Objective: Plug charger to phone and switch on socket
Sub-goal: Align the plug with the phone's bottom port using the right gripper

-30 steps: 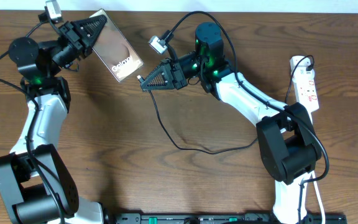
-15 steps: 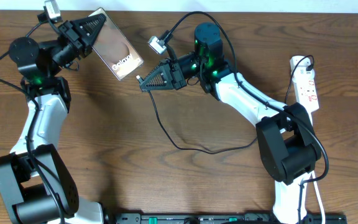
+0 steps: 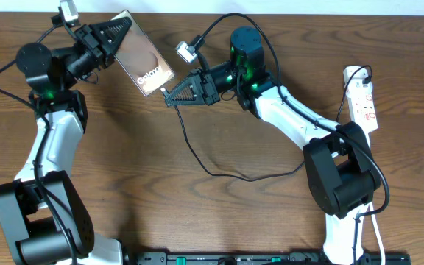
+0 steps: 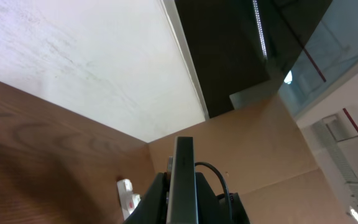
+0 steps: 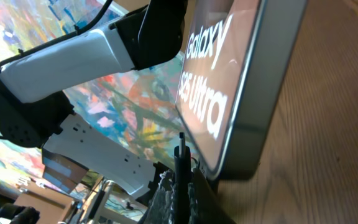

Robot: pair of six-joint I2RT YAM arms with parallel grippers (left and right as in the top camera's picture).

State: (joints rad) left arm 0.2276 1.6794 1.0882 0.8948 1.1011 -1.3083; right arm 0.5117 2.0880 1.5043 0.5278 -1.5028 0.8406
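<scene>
Phone (image 3: 147, 65) up off the wooden table (image 3: 219, 213), tilted, at the far left. The left gripper (image 3: 124, 28) is clamped on its far end. The right gripper (image 3: 169, 99) pinches the charger (image 3: 197, 158) by its plug tip, just beside the phone's near end — whether they touch I can't tell. The rest of the charger loops across the middle, and the white power strip (image 3: 362, 99) lies far right.

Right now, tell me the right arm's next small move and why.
Probably ease the right pincer toward the near end of the phone, lining up the charger tip with its port. The left pincer grips the phone, and the tip sits just short of that end, not yet in.
</scene>
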